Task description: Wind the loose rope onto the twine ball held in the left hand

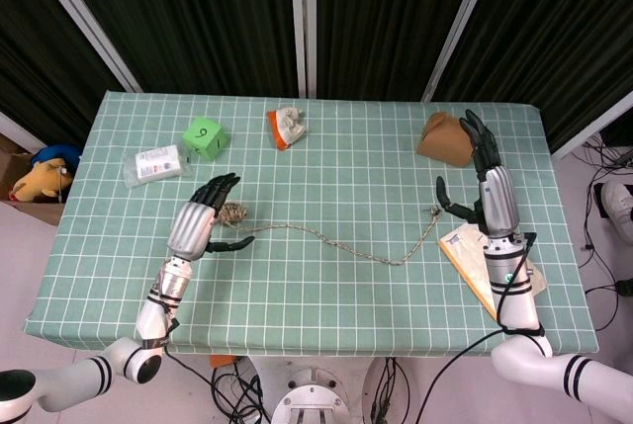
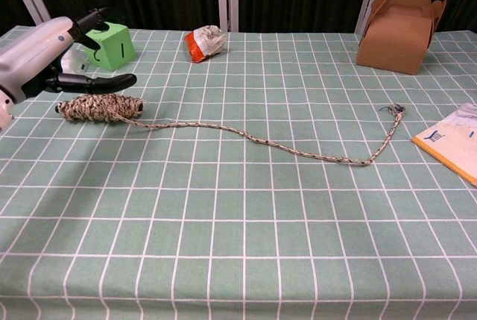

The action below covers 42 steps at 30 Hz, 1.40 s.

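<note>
The twine ball [image 1: 233,213] [image 2: 99,107] lies on its side on the green checked tablecloth at the left. My left hand [image 1: 203,216] [image 2: 45,55] hovers right beside and over it with fingers spread, and nothing shows in its grip. The loose rope [image 1: 346,246] [image 2: 261,141] trails from the ball across the table to a frayed end [image 1: 432,212] [image 2: 395,111] at the right. My right hand [image 1: 490,192] stands open just right of that end, thumb pointing toward it without touching; the chest view does not show this hand.
A green cube [image 1: 205,137] [image 2: 110,45] and a white packet [image 1: 156,164] sit behind the left hand. An orange-and-white crumpled bag [image 1: 287,127] [image 2: 203,42] lies at the back centre. A brown box [image 1: 445,137] [image 2: 399,22] and a yellow-edged booklet [image 1: 475,266] [image 2: 455,145] flank the right hand.
</note>
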{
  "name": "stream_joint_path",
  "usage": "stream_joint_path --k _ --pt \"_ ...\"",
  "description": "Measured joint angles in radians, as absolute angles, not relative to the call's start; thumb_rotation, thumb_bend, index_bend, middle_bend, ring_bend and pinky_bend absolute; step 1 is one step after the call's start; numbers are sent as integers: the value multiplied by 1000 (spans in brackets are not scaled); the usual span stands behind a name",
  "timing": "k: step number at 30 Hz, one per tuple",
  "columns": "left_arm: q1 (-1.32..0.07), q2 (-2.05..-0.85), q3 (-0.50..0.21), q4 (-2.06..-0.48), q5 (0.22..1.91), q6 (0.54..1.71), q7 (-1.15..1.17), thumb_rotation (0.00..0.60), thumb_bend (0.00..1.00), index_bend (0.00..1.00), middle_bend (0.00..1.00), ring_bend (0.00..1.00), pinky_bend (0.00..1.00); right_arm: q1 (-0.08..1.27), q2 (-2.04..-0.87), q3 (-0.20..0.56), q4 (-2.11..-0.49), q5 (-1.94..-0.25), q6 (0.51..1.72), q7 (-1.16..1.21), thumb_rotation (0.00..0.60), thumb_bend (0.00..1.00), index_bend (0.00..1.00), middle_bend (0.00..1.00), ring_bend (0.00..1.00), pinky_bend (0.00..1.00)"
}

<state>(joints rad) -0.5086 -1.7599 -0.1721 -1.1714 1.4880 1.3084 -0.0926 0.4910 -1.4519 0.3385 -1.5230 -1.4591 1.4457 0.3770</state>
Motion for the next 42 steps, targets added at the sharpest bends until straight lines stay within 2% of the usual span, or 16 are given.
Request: stream_joint_path --k 6,8,14,20,24,28,31,38,42 --pt "-515 -1757 -170 -1158 1474 1292 -61 256 104 85 88 86 209 482 -1460 330 -1500 -1466 1463 396 600 460 0 0 0 0" --pt "-516 -1756 -171 -1151 1461 1282 -50 281 115 86 88 87 209 480 -1456 328 -1500 -1470 1466 393 600 460 0 0 0 0" --pt "-522 -1749 -175 -1130 1405 1212 -9 418 133 85 104 87 210 471 -1437 324 -1503 -1477 1479 388 600 456 0 0 0 0" --pt "-532 -1747 -187 -1096 1318 1105 -3 459 134 93 117 88 214 456 -1415 322 -1509 -1494 1510 386 600 452 0 0 0 0" --pt "-538 -1750 -199 -1068 1289 1077 -29 474 152 156 164 119 232 448 -1408 316 -1513 -1496 1517 369 600 457 0 0 0 0" --pt "-545 -1761 -213 -1036 1259 1052 -42 562 220 222 229 192 304 442 -1407 314 -1510 -1490 1521 361 600 457 0 0 0 0" --pt "-550 -1768 -215 -1016 1247 1035 -45 591 237 268 276 228 336 442 -1409 314 -1509 -1485 1518 369 600 458 0 0 0 0" --pt "-552 -1787 -214 -982 1259 1052 -78 600 285 373 379 306 409 443 -1418 308 -1489 -1484 1514 365 600 460 0 0 0 0" --pt "-554 -1798 -212 -962 1278 1068 -115 600 377 444 446 363 464 445 -1425 304 -1473 -1482 1508 365 600 460 0 0 0 0"
